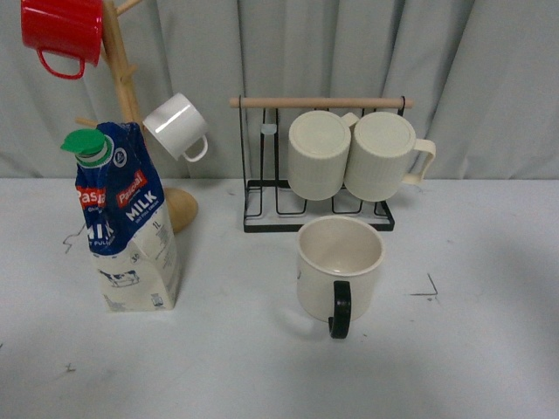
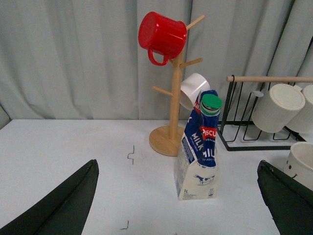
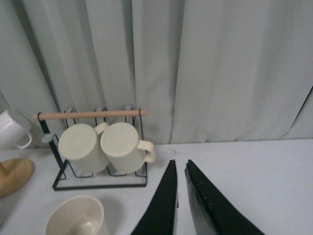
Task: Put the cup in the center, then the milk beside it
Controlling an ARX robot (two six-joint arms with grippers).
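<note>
Starting at the left gripper [image 2: 177,165], its two dark fingers [image 2: 68,200] are being held wide apart above the table [image 2: 63,147], with nothing clamped between them. Framed in that gap, in the left wrist view, the milk [image 2: 198,152] is standing upright on the white surface, its crumpled top and green cap [image 2: 211,104] leaning a little. The right gripper [image 3: 180,162] is being carried with its fingers drawn together to a thin slit, gripping nothing; whether the tips are actually touching is perhaps too fine to be told. Neither arm is being shown in the front view.

In the front view, the cup [image 1: 341,262] is sitting near the middle of the table, just in front of the wire rack [image 1: 319,225], with its black handle [image 1: 340,310] turned toward the camera. The milk is standing well apart from it on the left, just in front of the round base of the wooden mug tree [image 1: 122,83]. Bare tabletop is lying open between milk and cup, to the cup's right, and along the near edge. Two ribbed mugs [image 1: 319,155] are resting side by side on the rack's wires, below its wooden bar [image 1: 319,102], just behind the cup's rim. A red mug [image 1: 61,30] and a small white mug [image 1: 177,125] are hanging on the tree, above the milk. The far edge of the table is being closed off by a pale curtain [image 1: 489,78].
</note>
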